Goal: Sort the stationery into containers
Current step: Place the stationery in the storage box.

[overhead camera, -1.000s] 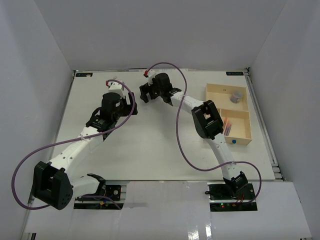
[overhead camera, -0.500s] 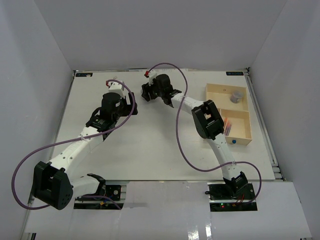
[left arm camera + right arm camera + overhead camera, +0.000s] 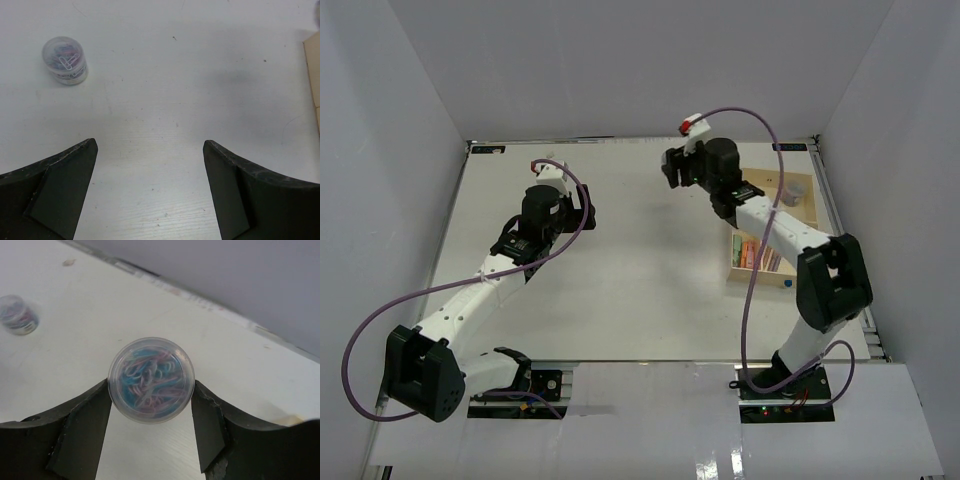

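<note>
My right gripper (image 3: 151, 385) pinches the paper-clip pot (image 3: 151, 375); my left gripper (image 3: 150, 145) gapes idle. Next, I judge: swing over the tray (image 3: 733, 262), lower, release.

tray (image 3: 760, 278) at tabletop (image 3: 620, 290) right, first pot (image 3: 794, 192) in its far compartment, pens (image 3: 760, 252) in near one, second pot (image 3: 151, 375) in right pincer (image 3: 151, 395), third pot (image 3: 65, 61) ahead-left of left pincer (image 3: 150, 150)

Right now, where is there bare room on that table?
Widest free patch: bare table between the left arm and the right arm, left of the tray. Crowded: the tray's pens, and the far edge where the right end effector holds a clip pot.
</note>
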